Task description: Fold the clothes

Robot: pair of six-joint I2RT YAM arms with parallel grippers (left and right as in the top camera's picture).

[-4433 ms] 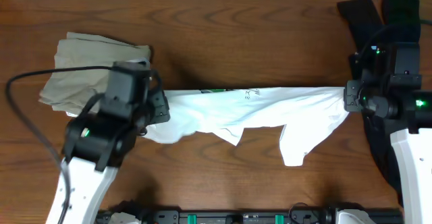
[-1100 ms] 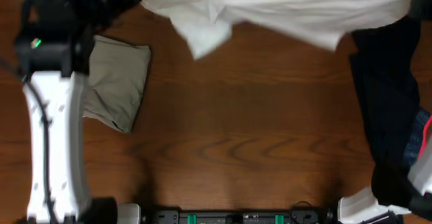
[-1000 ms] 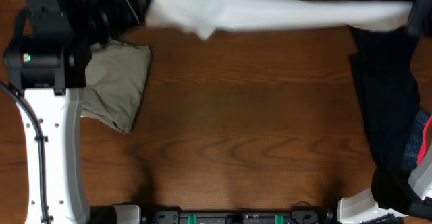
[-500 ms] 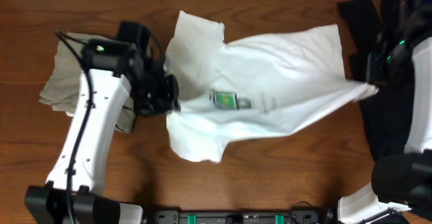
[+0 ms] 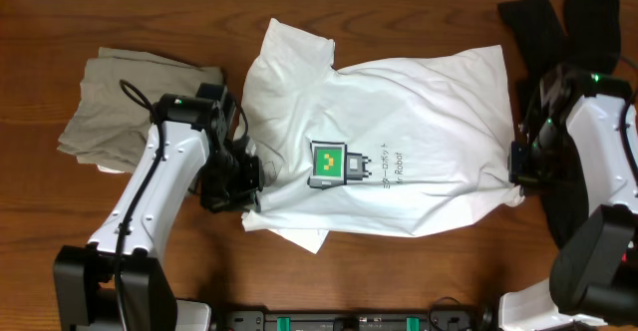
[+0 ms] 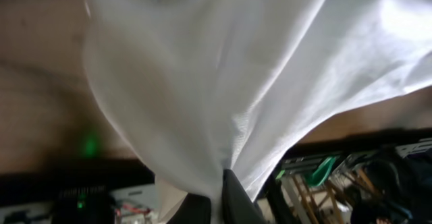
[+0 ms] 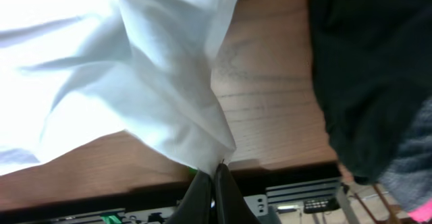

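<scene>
A: Starting at the left: the folded grey-olive cotton garment lies just beside the left arm. Any trouble there?

B: Possibly. The left jaws are pressed together on a pinch of the large white cotton T-shirt at its left edge. An outward sweep could, I judge, drag the arm across that olive pile and undo it.

A: And the shirt itself?

B: It lies spread across the middle of the brown wooden desk, with its green square chest logo facing up. A flap bunches out at the near-left corner — fold over that and the rumple gets locked in.

A: The right side?

B: The right jaws are likewise pinched on the shirt's right edge, as the wrist view shows. If one side lets go before the other, the cloth could skew.

A: Beyond that?

B: The heap of black soft clothing lies beneath the right arm in the overhead view — a careless lift might snag it and pull it onto the white shirt.
</scene>
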